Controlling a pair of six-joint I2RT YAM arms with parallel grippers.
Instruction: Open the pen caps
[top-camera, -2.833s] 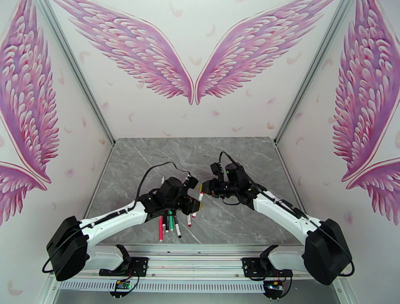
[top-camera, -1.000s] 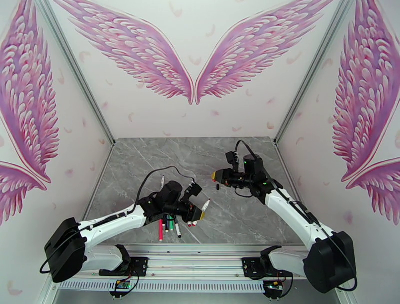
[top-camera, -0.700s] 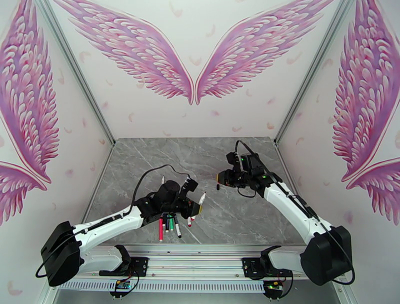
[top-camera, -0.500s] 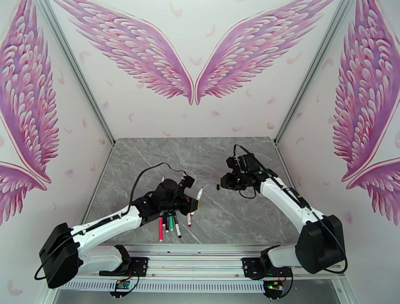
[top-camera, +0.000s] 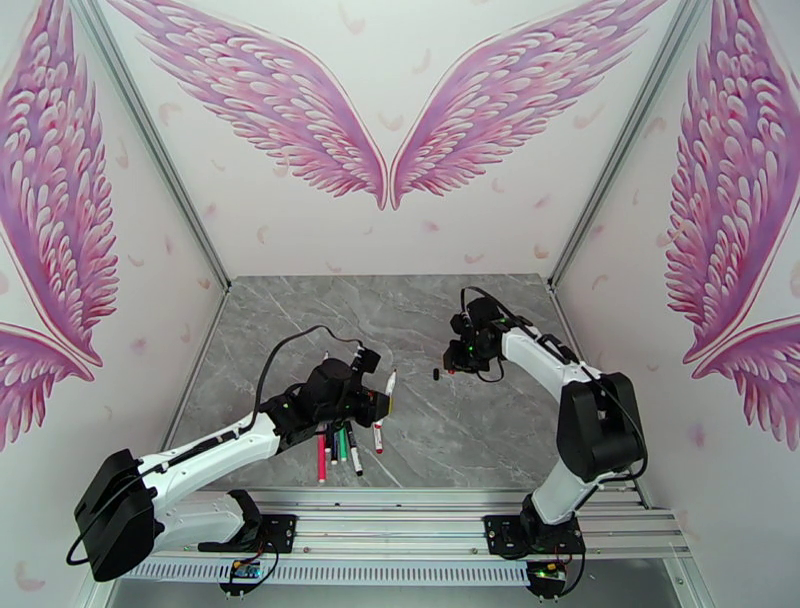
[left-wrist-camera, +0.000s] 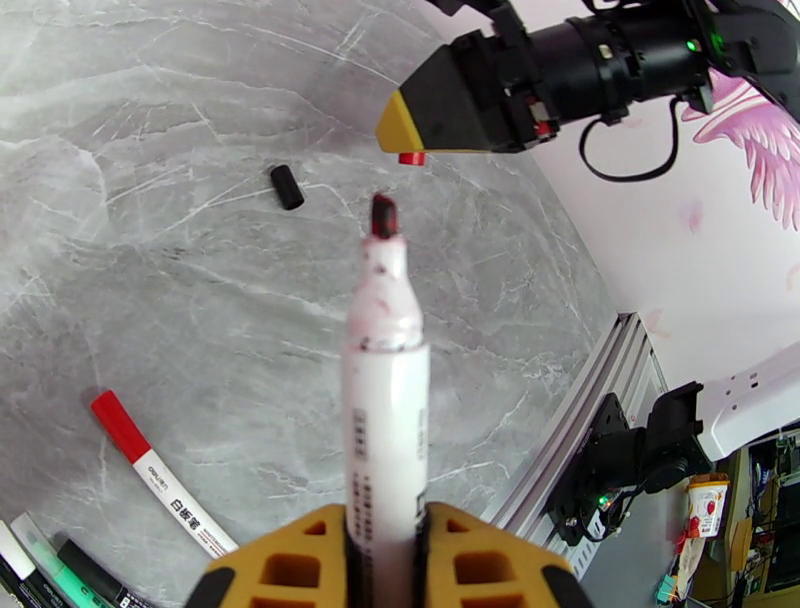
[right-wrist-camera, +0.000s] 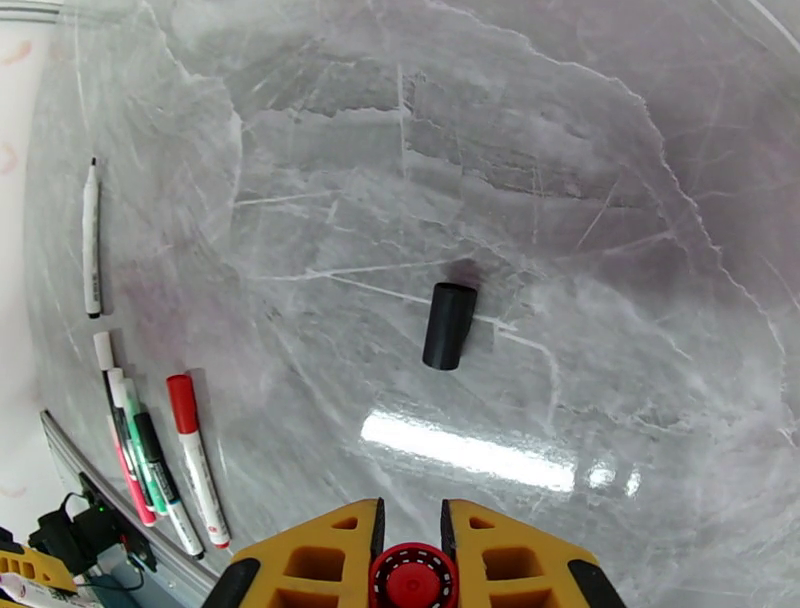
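Inside the closed right claw (right-wrist-camera: 410, 530) sits a red pen cap (right-wrist-camera: 412, 578).

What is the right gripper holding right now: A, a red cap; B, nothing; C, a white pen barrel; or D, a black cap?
A: the right gripper is shut on the red cap, the black cap lies loose on the table, and the left gripper holds the uncapped pen.
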